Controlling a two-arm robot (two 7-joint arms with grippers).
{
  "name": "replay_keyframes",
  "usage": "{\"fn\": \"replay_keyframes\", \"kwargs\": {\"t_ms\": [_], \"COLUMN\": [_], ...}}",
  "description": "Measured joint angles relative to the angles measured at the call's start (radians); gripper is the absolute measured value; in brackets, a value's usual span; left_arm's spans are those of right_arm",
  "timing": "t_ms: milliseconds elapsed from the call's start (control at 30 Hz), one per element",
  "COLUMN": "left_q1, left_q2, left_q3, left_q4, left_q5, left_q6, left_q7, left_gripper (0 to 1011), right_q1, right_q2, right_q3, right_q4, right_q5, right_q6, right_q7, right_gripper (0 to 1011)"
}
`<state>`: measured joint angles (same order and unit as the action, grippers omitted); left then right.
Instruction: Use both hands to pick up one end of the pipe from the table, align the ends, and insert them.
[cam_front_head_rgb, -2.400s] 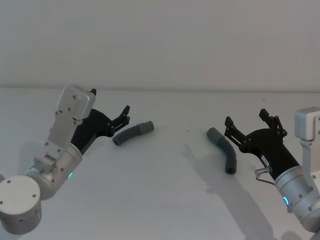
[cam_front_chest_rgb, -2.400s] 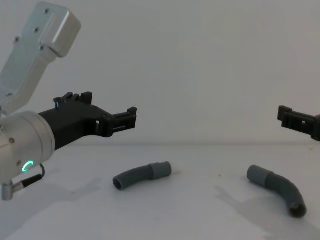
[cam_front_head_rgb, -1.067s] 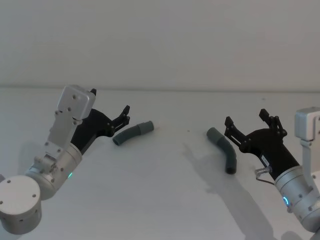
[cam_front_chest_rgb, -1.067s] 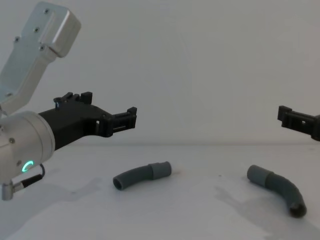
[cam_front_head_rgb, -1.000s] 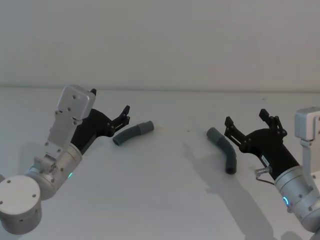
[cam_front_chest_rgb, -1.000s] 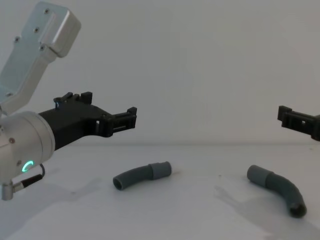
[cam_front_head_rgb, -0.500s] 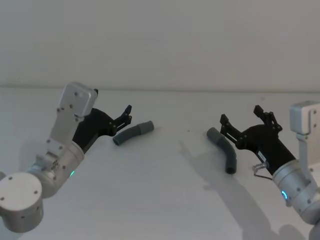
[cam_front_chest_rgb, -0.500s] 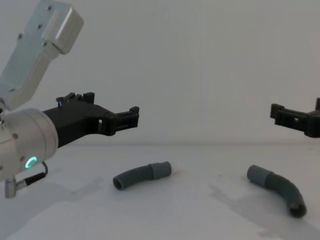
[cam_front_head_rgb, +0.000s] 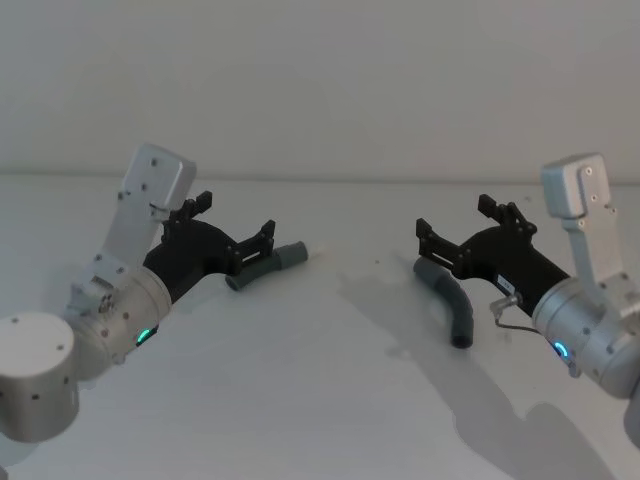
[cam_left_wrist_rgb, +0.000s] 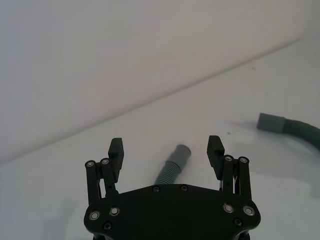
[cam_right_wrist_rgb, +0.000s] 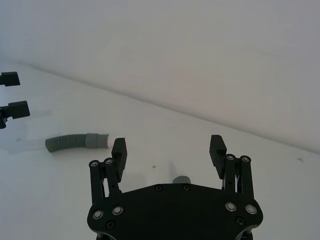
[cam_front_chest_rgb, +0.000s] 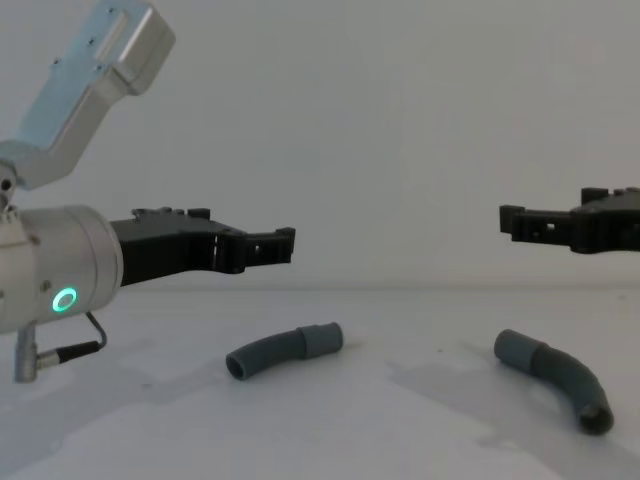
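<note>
left gripper (cam_front_head_rgb: 233, 218) is being held wide above left pipe piece (cam_front_chest_rgb: 285, 350) — for straddling it | right gripper (cam_front_head_rgb: 457, 216) is being held wide, right pipe piece (cam_front_chest_rgb: 555, 378) seemingly just beneath

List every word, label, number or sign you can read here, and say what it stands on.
None: no word, number, label or sign can be read.
The left gripper, left pipe piece, right pipe piece and table are unmarked; the right gripper has a small whitish label, too small to read.
The green ring on the left wrist is a plain light, not a sign.
</note>
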<state>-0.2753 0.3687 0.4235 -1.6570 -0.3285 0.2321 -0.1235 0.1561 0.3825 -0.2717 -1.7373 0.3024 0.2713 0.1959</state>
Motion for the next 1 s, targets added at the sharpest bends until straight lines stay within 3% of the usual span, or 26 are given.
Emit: {"fn": "replay_keyframes", "kwargs": {"t_ms": [267,567,767,1000], "left_q1": [-0.043,-0.137,-0.192,-0.24], "left_q2": [0.023,0.08,0.101,0.109], "left_q3": [-0.003,0.041,0.076,0.108], "left_q4": [0.017,0.075,0.124,0.181], "left_q5": [-0.055,-0.083,-0.078,-0.051], "left_q6": [0.118,0.25,0.283,0.28], "left_q7": [-0.087,-0.212,-0.272,-0.304], "left_gripper": [1001,1001,1001,1001], "right_q1": [0.043,0.073,0.087,0.098], "right_q2": [-0.005,-0.023,-0.034,-0.045], "right_q3": [-0.01,-0.017,-0.022,-0.027], "right_q4": [-0.001,0.013,0.032,0.052], "right_q5": [-0.008,-0.02,-0.027,-0.033], "right_q6": [0.095,0.168,0.195,0.221], "right_q7": [0.0,-0.017,-0.022,-0.023], "right_gripper": [1002,1002,1002,1002]}}
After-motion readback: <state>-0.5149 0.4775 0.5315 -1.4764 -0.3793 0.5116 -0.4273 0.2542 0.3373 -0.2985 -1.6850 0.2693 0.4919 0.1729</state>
